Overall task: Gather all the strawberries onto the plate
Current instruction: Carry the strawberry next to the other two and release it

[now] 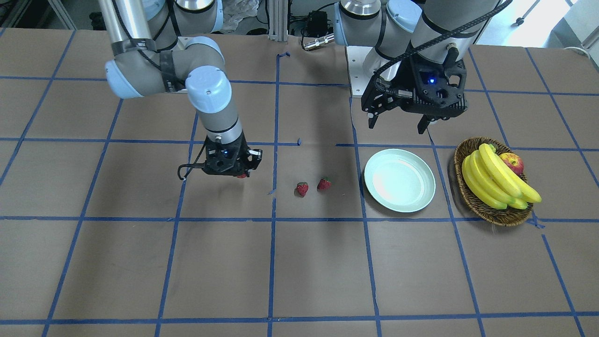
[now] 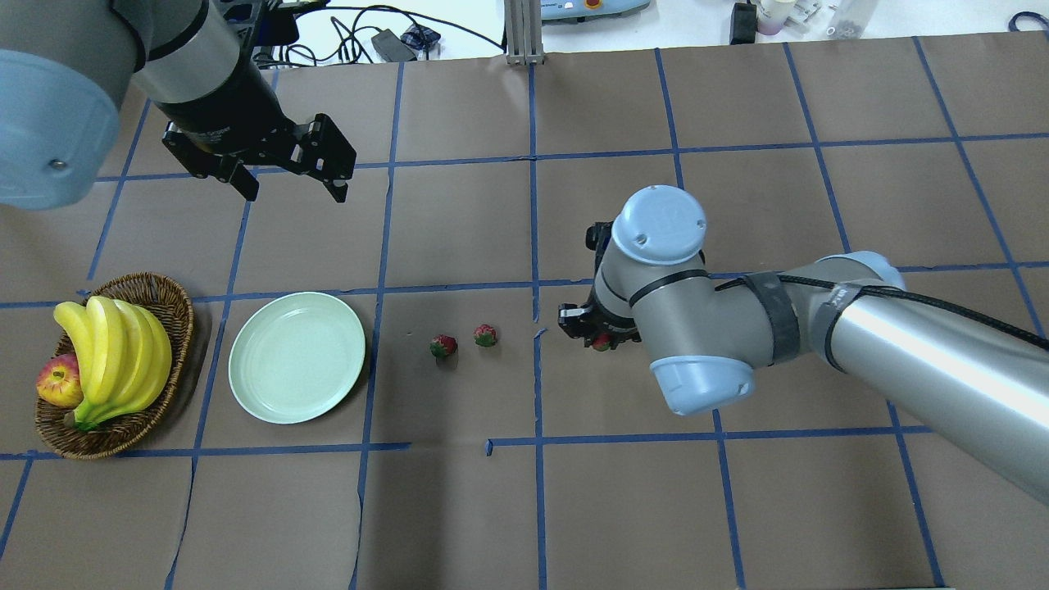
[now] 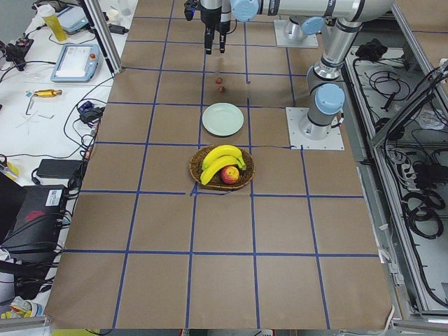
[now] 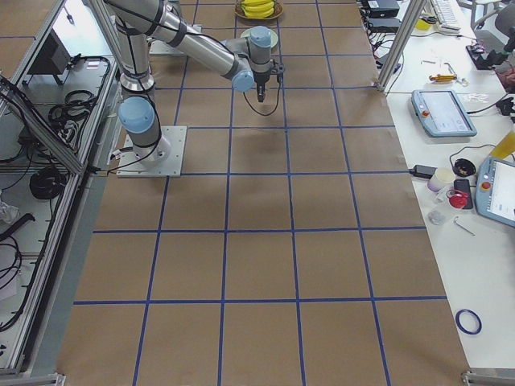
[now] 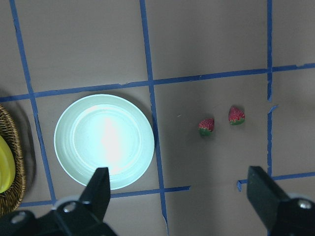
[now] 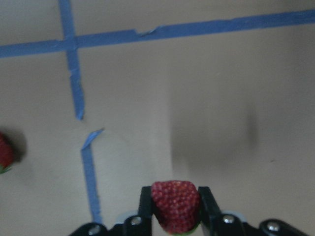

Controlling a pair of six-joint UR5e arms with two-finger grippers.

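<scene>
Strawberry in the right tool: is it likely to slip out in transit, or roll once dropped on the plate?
The strawberry sits pinched between both fingers of the right tool, and its seeded skin looks rough, so slipping seems unlikely. Its tapered shape may roll on the glossy plate, though the raised rim should stop it.

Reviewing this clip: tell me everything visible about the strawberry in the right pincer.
The strawberry is small and red, with a bumpy, seeded skin and a sliver of green cap at its lower edge in the right wrist view. It is clamped between the two black fingers of the right pincer, one pressing on each side. It is held over the brown paper-covered table. Nothing else touches it that I can see. It has cleared the surface.
</scene>
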